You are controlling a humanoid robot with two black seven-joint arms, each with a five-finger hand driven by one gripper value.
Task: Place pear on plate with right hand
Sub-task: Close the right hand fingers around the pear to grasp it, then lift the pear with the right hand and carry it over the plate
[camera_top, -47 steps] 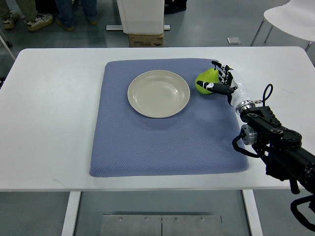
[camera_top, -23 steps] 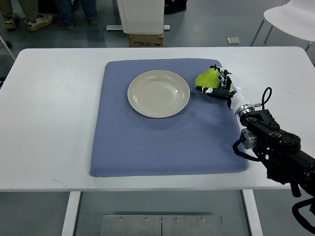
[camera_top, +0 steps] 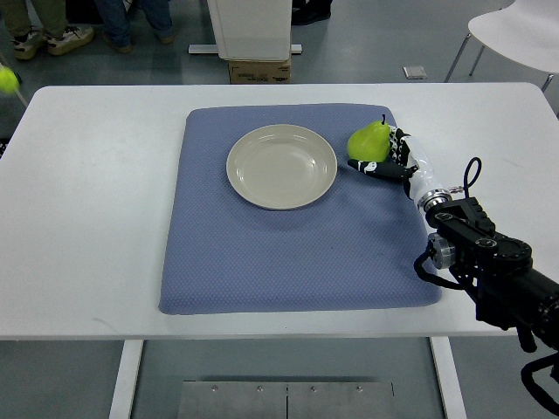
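The right robot hand was curled around the pear, not yet gripping it, with the dark thumb along the fruit's near side and the fingers at its right flank. That open hand left the top and left of the pear free, so the stem pointed up and away. It seemed a sensible start to a grip, since the thumb and fingers already lay along two sides of the fruit.

The pear was at the far right part of the blue mat, just to the right of the plate and apart from its rim. Whether the fruit was clear of the mat, only just off it or still resting on it could not be told from this steep view.

The plate lay flat on the mat, in its far middle, with nothing in it. The mat covered the centre of the white table, probably to stop the plate from sliding and to soften any drop.

The right arm came in from the near right corner, reaching far and to the left. By that line, a lift and a short move to the left would probably bring the pear over the plate. The left arm did not show at all.
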